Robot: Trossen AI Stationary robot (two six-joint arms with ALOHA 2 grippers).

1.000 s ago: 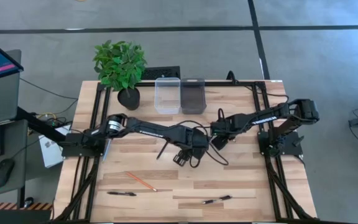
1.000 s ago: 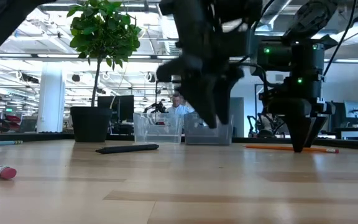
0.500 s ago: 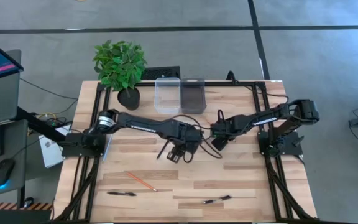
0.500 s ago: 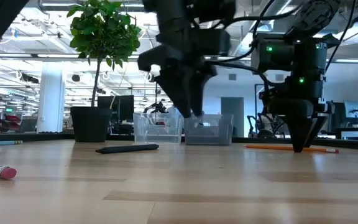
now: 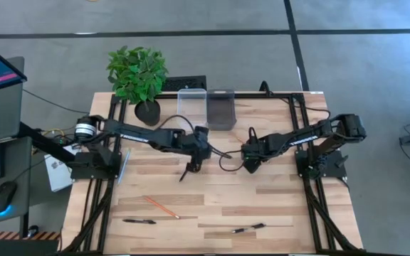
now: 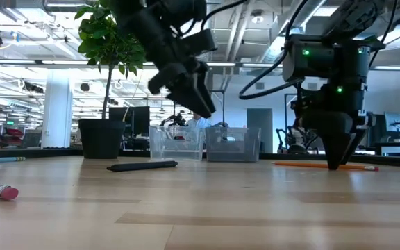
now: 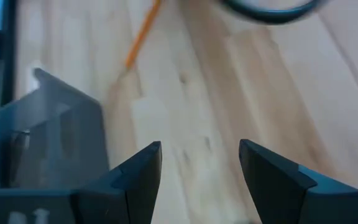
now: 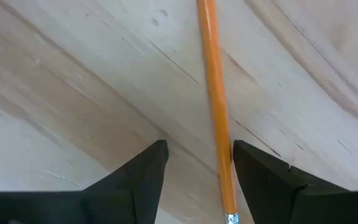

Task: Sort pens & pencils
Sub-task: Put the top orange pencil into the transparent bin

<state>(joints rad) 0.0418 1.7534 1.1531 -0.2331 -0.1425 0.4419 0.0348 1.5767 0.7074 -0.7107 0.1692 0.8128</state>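
Observation:
My right gripper (image 8: 196, 163) is open and points down at the table's middle (image 5: 250, 162). Its fingers stand on either side of an orange pencil (image 8: 215, 106) that lies flat on the wood (image 6: 325, 165). The pencil runs close along one finger; whether they touch, I cannot tell. My left gripper (image 7: 199, 163) (image 5: 196, 153) is open and empty, raised above the table (image 6: 196, 104) near the bins. One black pen (image 5: 186, 171) lies just near of it. Two more pens (image 5: 139, 221) (image 5: 250, 228) and another pencil (image 5: 162, 207) lie by the near edge.
A clear bin (image 5: 191, 108) and a dark bin (image 5: 221, 109) stand side by side at the far edge, with a potted plant (image 5: 139, 78) to their left. A black cable (image 5: 226, 160) loops between the two grippers. Bare wood lies between the arms and the near-edge pens.
My left gripper has risen from the table's middle and swung toward the far left, ending beside the bins, with its arm drawn back. The black pen near it has stayed where it was. My right gripper has kept over the pencil.

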